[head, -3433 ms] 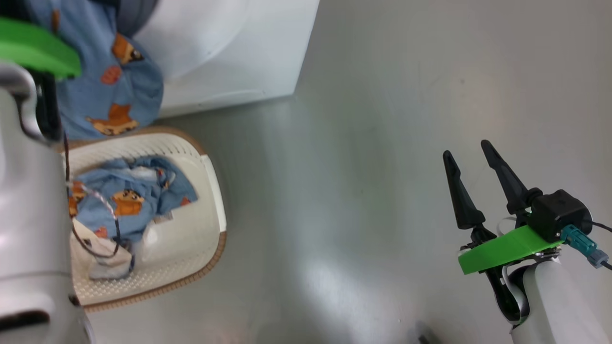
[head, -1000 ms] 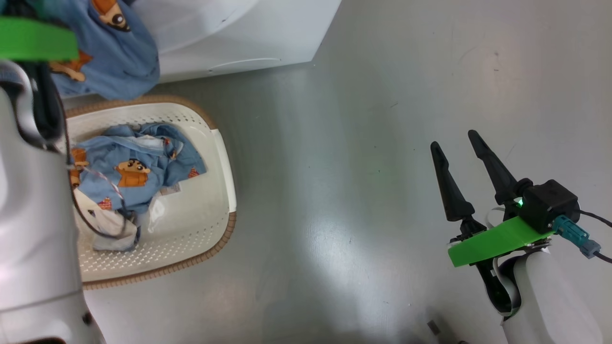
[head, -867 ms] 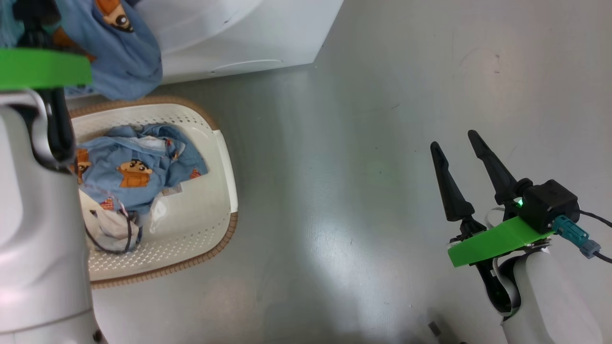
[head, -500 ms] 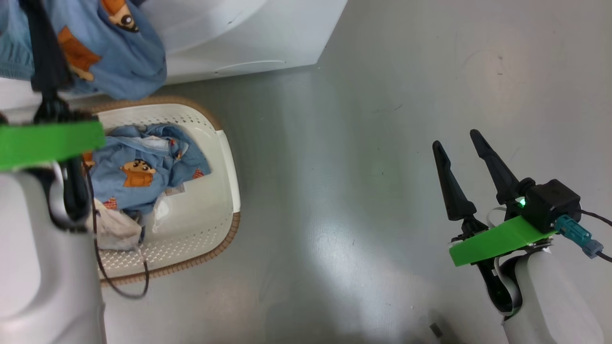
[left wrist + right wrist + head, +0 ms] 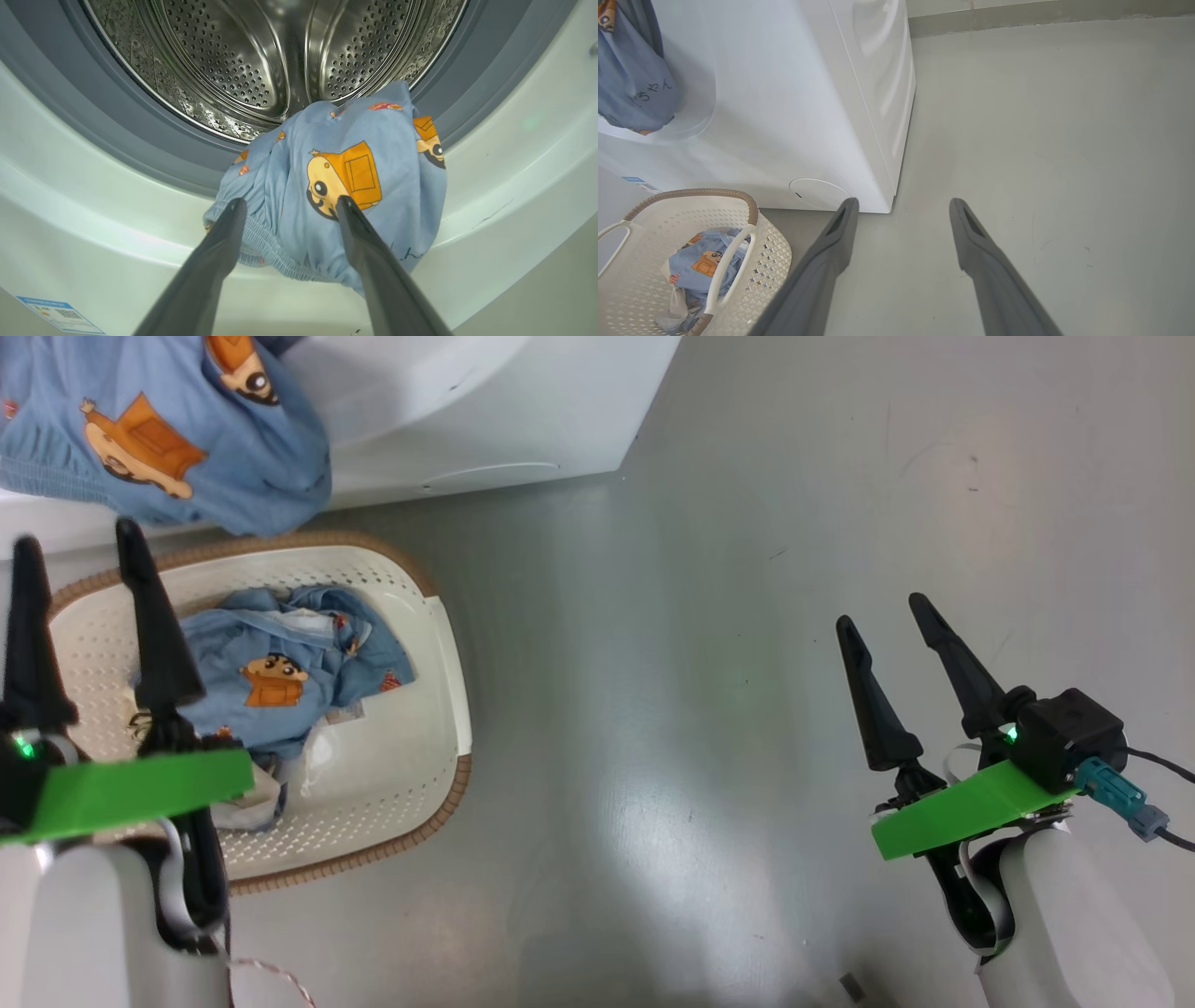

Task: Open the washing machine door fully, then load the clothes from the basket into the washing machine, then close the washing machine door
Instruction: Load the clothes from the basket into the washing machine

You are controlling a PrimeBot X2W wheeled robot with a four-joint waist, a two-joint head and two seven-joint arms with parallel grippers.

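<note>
Head view: soft, light clothes (image 5: 280, 681) are lying crumpled in the basket (image 5: 446, 644) at centre left, likely best pinched at a raised fold. The left gripper (image 5: 89, 616) is hovering over them, wide open and empty.

Left wrist view: a blue garment (image 5: 345, 186) is drooping limply over the washing machine (image 5: 70, 219) lip, beyond the spread fingers.

Right wrist view: the right gripper (image 5: 901, 210) is standing open, empty, over floor.

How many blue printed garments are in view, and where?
2. The hanging garment drapes over the lower rim of the washing machine, partly outside the drum; the basket garment lies bunched in the basket with a cream cloth. More may be hidden beneath.
</note>
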